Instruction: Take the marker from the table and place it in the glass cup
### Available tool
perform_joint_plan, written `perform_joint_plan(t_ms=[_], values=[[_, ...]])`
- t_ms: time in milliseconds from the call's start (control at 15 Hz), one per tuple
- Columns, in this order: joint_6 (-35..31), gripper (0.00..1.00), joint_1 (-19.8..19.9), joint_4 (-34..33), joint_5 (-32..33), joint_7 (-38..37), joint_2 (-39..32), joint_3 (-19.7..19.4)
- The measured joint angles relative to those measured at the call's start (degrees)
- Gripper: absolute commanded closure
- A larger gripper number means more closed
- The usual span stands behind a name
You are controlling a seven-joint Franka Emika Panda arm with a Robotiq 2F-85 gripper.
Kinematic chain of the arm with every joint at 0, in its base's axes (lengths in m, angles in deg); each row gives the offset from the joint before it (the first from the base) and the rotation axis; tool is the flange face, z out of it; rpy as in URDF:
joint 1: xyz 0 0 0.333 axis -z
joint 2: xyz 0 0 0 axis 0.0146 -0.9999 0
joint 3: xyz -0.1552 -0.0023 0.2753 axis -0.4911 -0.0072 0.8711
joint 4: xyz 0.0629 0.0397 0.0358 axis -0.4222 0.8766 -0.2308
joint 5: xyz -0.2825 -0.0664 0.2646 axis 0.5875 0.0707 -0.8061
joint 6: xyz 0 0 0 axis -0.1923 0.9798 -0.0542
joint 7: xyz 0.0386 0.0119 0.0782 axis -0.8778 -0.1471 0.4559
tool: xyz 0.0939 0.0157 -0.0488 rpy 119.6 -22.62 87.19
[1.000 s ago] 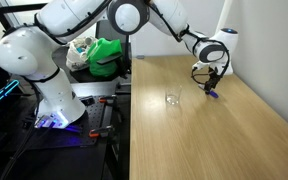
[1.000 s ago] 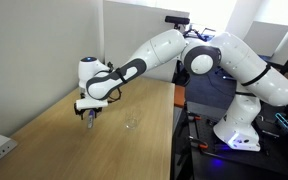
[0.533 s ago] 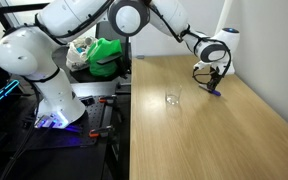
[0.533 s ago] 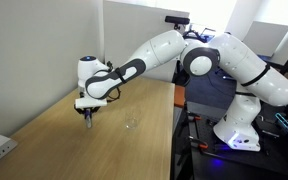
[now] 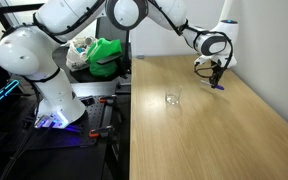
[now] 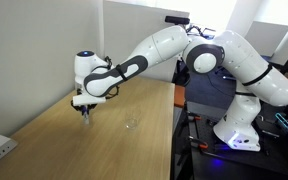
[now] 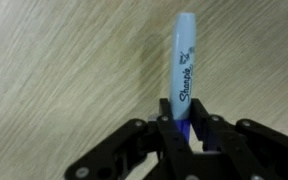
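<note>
Inside the closed pincer stands the marker.

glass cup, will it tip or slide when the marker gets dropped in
The glass cup looks small and short, so it probably resists tipping but may slide on the smooth table. Being clear glass, it is likely brittle; the marker in the pincer seems light enough not to harm it.

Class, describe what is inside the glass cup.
The glass cup looks empty in both exterior views. The marker is clamped in the gripper, apart from it. Tiny contents would be too small to see.
</note>
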Motion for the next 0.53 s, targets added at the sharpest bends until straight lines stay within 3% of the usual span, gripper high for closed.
perform_joint_plan(t_ms=[533], values=[[-3.23, 0.94, -2.44, 9.82, 2.77, -0.16, 9.83, -1.87]])
